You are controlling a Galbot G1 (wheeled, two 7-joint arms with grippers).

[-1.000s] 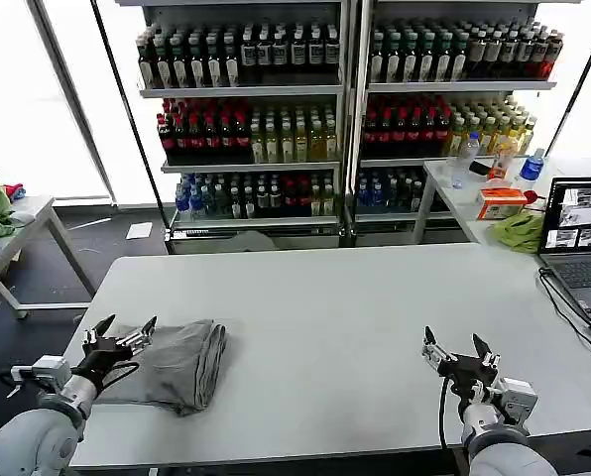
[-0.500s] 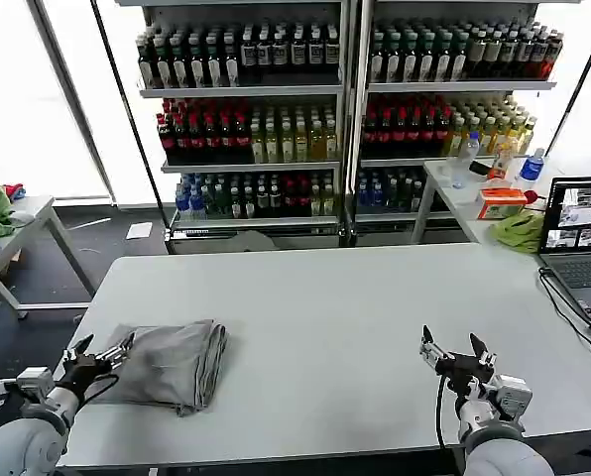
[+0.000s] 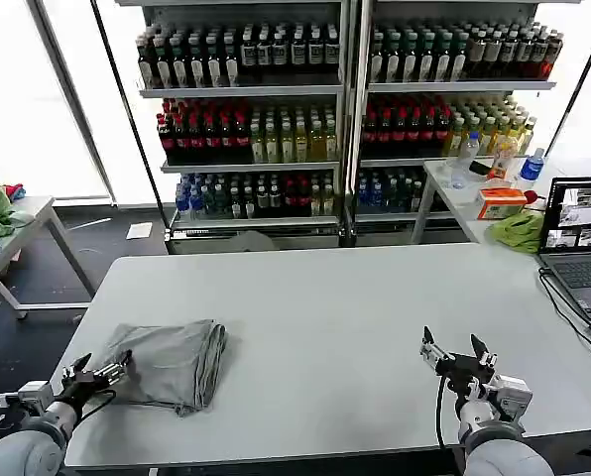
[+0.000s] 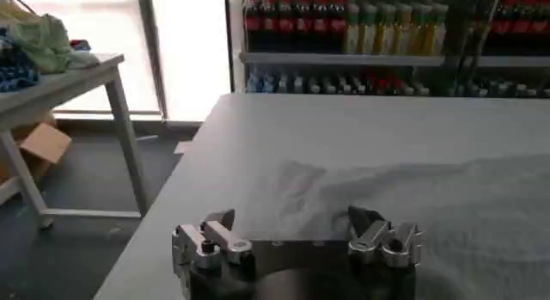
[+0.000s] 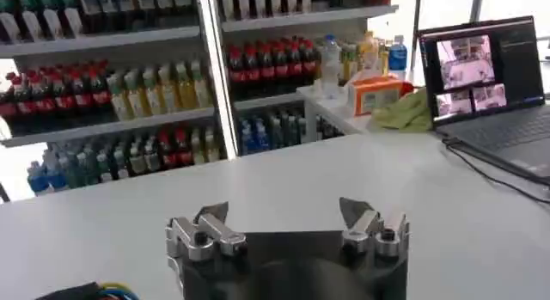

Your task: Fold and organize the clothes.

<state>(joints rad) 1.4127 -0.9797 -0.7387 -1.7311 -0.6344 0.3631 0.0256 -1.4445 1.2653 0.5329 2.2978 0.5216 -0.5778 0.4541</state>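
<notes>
Left gripper (image 3: 95,373) sat at the table's (image 3: 355,297) near left corner with its fingers spread wide, holding nothing, just beside the near left edge of the folded grey shirt (image 3: 172,363). That shirt lay flat on the left part of the table. Right gripper (image 3: 456,354) hovered over the table's near right area, well apart from the shirt, jaws likewise wide and empty.
</notes>
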